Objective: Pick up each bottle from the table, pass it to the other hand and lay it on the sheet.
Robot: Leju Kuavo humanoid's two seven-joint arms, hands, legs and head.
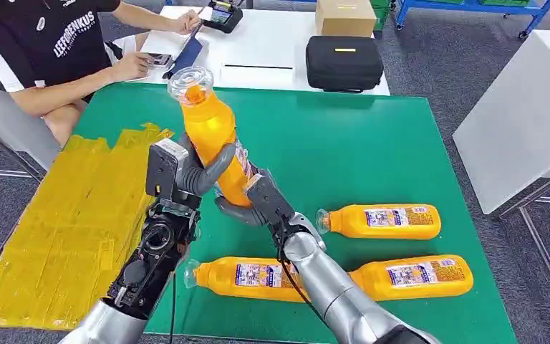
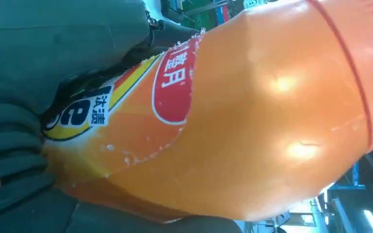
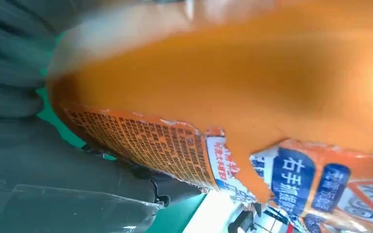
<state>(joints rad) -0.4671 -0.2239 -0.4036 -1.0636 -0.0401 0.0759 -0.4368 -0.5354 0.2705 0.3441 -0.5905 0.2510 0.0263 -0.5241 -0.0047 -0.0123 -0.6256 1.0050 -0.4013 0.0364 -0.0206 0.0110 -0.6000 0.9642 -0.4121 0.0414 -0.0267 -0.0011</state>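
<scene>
An orange bottle with a clear cap stands almost upright in the air above the green table. My left hand wraps its fingers around the bottle's lower body, which shows close up as the orange bottle in the left wrist view. My right hand grips the bottle's base from the other side, next to the labelled orange bottle in the right wrist view. Three more orange bottles lie on the table: one on the right, one near the front, one at the front right. The yellow sheet lies at the left.
A person sits at the far left corner beside a white table carrying a black case and a cardboard box. Another white table stands at the right.
</scene>
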